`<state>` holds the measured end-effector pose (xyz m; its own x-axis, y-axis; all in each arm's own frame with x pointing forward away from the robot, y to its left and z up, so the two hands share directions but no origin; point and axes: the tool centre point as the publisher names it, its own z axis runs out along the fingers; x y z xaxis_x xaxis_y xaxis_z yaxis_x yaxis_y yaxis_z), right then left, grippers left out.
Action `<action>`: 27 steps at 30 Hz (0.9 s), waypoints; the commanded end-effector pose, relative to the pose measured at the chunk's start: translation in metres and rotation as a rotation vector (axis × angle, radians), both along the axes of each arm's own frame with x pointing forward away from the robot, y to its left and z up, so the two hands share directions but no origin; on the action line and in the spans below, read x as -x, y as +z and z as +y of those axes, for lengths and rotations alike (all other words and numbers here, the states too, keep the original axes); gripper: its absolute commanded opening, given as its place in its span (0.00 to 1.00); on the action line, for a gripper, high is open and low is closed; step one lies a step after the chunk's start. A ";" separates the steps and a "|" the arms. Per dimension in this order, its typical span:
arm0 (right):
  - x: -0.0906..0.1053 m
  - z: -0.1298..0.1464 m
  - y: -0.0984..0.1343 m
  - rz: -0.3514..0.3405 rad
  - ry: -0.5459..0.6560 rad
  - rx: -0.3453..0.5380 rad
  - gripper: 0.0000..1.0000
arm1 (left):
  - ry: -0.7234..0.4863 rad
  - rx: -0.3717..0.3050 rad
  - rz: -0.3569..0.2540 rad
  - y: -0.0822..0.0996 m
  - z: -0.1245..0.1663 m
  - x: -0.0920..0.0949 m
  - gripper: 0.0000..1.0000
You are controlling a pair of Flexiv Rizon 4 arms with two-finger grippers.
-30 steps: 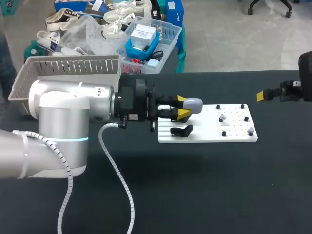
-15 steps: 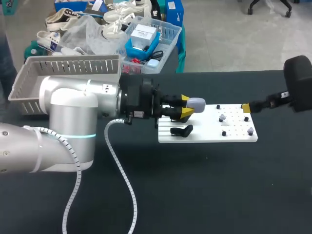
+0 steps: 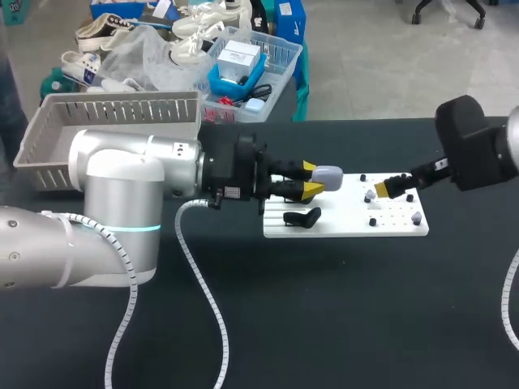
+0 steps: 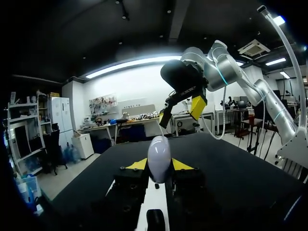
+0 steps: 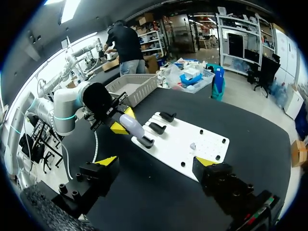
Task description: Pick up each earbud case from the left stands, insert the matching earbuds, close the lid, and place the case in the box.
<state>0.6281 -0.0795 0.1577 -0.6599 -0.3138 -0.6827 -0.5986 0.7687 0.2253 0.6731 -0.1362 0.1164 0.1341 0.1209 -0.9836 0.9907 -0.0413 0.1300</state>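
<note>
Two arms facing inward: left end effector (image 3: 307, 180) clamped on grey case (image 3: 325, 175), right end effector (image 5: 156, 164) agape.

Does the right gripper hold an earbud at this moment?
No: the right gripper is open, its yellow tips wide apart with nothing between them, and the white board lies ahead of it.

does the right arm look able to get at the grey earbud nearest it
Probably yes: the right claw is open, well above that earbud on the white board, nothing covering it. The left claw, shut on the case, is off by the stands.
</note>
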 end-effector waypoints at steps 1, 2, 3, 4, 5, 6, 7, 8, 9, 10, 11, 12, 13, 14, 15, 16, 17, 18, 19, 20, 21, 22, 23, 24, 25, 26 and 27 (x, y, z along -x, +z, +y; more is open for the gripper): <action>-0.004 0.011 -0.004 -0.006 -0.020 0.023 1.00 | -0.012 0.000 0.007 -0.004 0.001 -0.006 0.00; -0.004 0.013 -0.005 -0.005 -0.018 0.023 1.00 | -0.011 0.001 0.009 -0.004 0.001 -0.006 0.00; -0.004 0.014 -0.005 -0.004 -0.016 0.025 1.00 | -0.010 0.000 0.011 -0.005 0.001 -0.006 0.00; -0.005 0.016 -0.005 -0.004 -0.014 0.026 1.00 | -0.009 -0.001 0.011 -0.006 0.001 -0.006 0.00; -0.005 0.017 -0.005 -0.003 -0.012 0.027 1.00 | -0.007 -0.001 0.010 -0.006 0.001 -0.006 0.00; -0.005 0.018 -0.006 -0.002 -0.010 0.029 1.00 | -0.005 0.000 0.010 -0.006 0.001 -0.007 0.00; -0.006 0.020 -0.006 -0.001 -0.009 0.031 1.00 | 0.002 0.001 0.010 -0.006 0.002 -0.007 0.00; -0.006 0.021 -0.006 0.000 -0.008 0.032 1.00 | 0.002 0.001 0.010 -0.006 0.002 -0.007 0.00; -0.006 0.023 -0.007 0.002 -0.008 0.034 1.00 | 0.002 0.001 0.010 -0.006 0.002 -0.007 0.00; -0.007 0.025 -0.007 0.005 -0.008 0.036 1.00 | 0.002 0.001 0.010 -0.006 0.002 -0.007 0.00; -0.008 0.027 -0.008 0.008 -0.008 0.037 1.00 | 0.002 0.001 0.010 -0.006 0.002 -0.007 0.00; -0.009 0.030 -0.009 0.012 -0.006 0.038 1.00 | 0.002 0.001 0.010 -0.006 0.002 -0.007 0.00; -0.010 0.032 -0.010 0.017 -0.005 0.042 1.00 | 0.002 0.001 0.010 -0.006 0.002 -0.007 0.00; -0.011 0.035 -0.011 0.020 -0.004 0.046 1.00 | 0.002 0.001 0.010 -0.006 0.002 -0.007 0.00; -0.012 0.037 -0.012 0.024 -0.002 0.049 1.00 | 0.002 0.001 0.010 -0.006 0.002 -0.007 0.00; -0.013 0.040 -0.013 0.029 0.000 0.052 1.00 | 0.002 0.001 0.010 -0.006 0.002 -0.007 0.00; -0.014 0.042 -0.014 0.032 0.001 0.054 1.00 | 0.002 0.001 0.010 -0.006 0.002 -0.007 0.00; -0.014 0.043 -0.015 0.037 0.002 0.056 1.00 | 0.002 0.001 0.010 -0.006 0.002 -0.007 0.00; -0.015 0.045 -0.016 0.043 0.005 0.058 1.00 | 0.002 0.001 0.010 -0.006 0.002 -0.007 0.00; -0.016 0.047 -0.017 0.046 0.006 0.059 1.00 | 0.002 0.001 0.010 -0.006 0.002 -0.007 0.00; -0.016 0.049 -0.018 0.050 0.008 0.060 1.00 | 0.002 0.001 0.010 -0.006 0.002 -0.007 0.00; -0.017 0.050 -0.018 0.053 0.011 0.061 1.00 | 0.002 0.001 0.010 -0.006 0.002 -0.007 0.00; -0.017 0.052 -0.019 0.056 0.014 0.062 1.00 | 0.002 0.001 0.010 -0.006 0.002 -0.007 0.00; -0.018 0.054 -0.019 0.058 0.017 0.063 1.00 | 0.002 0.001 0.010 -0.006 0.002 -0.007 0.00; -0.019 0.055 -0.020 0.060 0.018 0.063 1.00 | 0.002 0.001 0.010 -0.006 0.002 -0.007 0.00; -0.019 0.057 -0.020 0.062 0.020 0.064 1.00 | 0.002 0.001 0.010 -0.006 0.002 -0.007 0.00; -0.020 0.058 -0.020 0.063 0.023 0.064 1.00 | 0.002 0.001 0.010 -0.006 0.002 -0.007 0.00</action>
<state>0.6423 -0.0271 0.1390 -0.6896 -0.3687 -0.6232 -0.6015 0.7710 0.2094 0.6792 -0.1336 0.1107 0.1231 0.1199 -0.9851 0.9921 -0.0396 0.1192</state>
